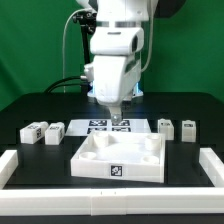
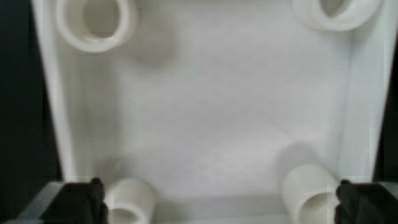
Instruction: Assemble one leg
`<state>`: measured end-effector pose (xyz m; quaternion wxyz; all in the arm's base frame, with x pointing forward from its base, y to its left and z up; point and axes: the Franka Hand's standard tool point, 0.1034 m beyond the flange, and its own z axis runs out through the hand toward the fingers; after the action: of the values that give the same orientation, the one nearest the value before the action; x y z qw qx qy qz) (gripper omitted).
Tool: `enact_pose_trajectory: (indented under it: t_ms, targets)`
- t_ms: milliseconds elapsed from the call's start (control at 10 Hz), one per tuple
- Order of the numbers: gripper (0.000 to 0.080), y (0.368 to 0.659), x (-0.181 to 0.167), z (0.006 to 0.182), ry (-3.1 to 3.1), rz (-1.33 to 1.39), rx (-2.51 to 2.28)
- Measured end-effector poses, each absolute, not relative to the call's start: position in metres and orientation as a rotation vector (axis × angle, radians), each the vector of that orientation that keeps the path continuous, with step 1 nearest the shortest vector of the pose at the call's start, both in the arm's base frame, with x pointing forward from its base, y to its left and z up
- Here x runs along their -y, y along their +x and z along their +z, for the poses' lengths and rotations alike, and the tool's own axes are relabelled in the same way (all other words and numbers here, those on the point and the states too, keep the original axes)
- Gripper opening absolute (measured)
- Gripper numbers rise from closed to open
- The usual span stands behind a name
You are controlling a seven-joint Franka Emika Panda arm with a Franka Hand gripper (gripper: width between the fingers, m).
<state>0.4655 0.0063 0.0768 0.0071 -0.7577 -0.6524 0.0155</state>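
Observation:
The large white square panel [image 1: 120,157] lies on the black table with its round corner sockets up. It fills the wrist view [image 2: 214,110], where sockets show at its corners [image 2: 89,22]. Several small white legs with black-and-white tags stand apart from it: two at the exterior view's left [image 1: 33,131] [image 1: 53,128] and two at the right [image 1: 167,127] [image 1: 188,129]. My gripper [image 1: 116,118] hangs above the panel's far edge, open and empty. In the wrist view the gripper [image 2: 222,205] shows dark fingertips [image 2: 80,200] spread wide apart, over the panel.
The marker board [image 1: 98,126] lies flat behind the panel, under the arm. A low white border runs along the table's front [image 1: 110,198] and up both sides [image 1: 10,165] [image 1: 212,165]. Cables hang behind the arm at the back.

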Motion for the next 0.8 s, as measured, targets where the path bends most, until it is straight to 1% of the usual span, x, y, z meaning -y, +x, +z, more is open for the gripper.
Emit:
enact_pose_trajectory:
  t_ms: [100, 200, 500, 800]
  targets:
    - [0.0650, 0.452, -0.007, 0.068, -2.339, 0.070, 2.051]
    - [0.0650, 0.448, -0.004, 0.064, -2.340, 0.092, 2.031]
    - [0.0650, 0.448, -0.004, 0.062, -2.339, 0.094, 2.030]
    - [0.0650, 0.423, -0.012, 0.029, -2.309, 0.108, 2.021]
